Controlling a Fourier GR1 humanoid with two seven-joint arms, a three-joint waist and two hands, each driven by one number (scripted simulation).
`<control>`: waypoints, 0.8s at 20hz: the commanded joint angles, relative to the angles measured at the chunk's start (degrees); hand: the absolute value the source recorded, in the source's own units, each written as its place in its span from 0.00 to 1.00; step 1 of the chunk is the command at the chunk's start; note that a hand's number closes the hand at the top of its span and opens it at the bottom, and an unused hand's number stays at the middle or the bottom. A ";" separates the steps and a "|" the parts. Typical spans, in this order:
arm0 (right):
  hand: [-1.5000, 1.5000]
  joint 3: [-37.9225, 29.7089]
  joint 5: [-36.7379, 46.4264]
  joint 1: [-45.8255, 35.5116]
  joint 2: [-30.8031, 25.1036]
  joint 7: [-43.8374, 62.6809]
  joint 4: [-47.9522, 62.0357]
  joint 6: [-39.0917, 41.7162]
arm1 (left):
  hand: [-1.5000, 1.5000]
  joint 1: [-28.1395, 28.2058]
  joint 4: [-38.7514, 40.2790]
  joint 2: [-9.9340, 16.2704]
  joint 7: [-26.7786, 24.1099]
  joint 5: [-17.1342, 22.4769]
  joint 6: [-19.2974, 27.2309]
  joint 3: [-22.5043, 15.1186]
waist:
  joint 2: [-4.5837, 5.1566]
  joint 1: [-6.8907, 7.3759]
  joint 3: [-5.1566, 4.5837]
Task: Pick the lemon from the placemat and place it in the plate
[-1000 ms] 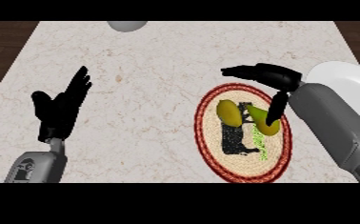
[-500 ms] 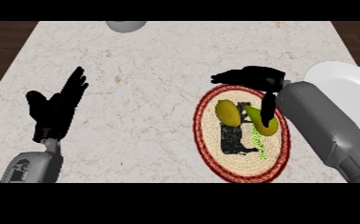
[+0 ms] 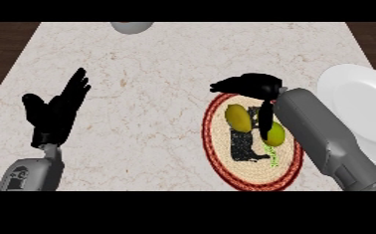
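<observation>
The yellow lemon [image 3: 236,117] lies on the round woven placemat [image 3: 220,163], which has a red rim and a dark pattern in its middle. My right hand [image 3: 253,84] hovers over the mat's far edge. Its fingers stretch out to the left and its thumb [image 3: 264,123] hangs down over the left edge of a green pear. The hand is open and not closed round the fruit. The white plate [image 3: 351,96] sits at the right edge, partly behind my right forearm. My left hand [image 3: 57,109] rests open at the left, fingers up.
A grey rounded object [image 3: 132,26] stands at the counter's far edge, cut off by the view. The marble counter's top [image 3: 147,78] spreads between the two hands. Dark floor shows past the counter's far corners.
My right hand has slid left from beside the plate to above the mat's far edge, with the thumb staying over the green pear. The left hand has barely shifted.
</observation>
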 commanded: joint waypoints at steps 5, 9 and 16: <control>0.00 -1.78 6.91 1.60 2.53 -0.57 1.05 -2.09 | 0.50 -0.58 3.75 -1.06 -2.69 -1.68 -0.10 1.50 | 0.36 -0.28 0.36; 0.00 -1.13 9.97 -0.29 4.49 -2.87 5.54 -0.98 | 0.50 0.26 -0.68 -2.32 0.77 -2.65 0.25 -0.70 | 0.40 0.10 0.38; 1.00 0.85 13.52 4.76 6.19 -7.11 3.01 -4.34 | 0.50 3.88 -3.67 -0.37 0.08 -0.27 -2.78 1.83 | 0.28 0.12 0.39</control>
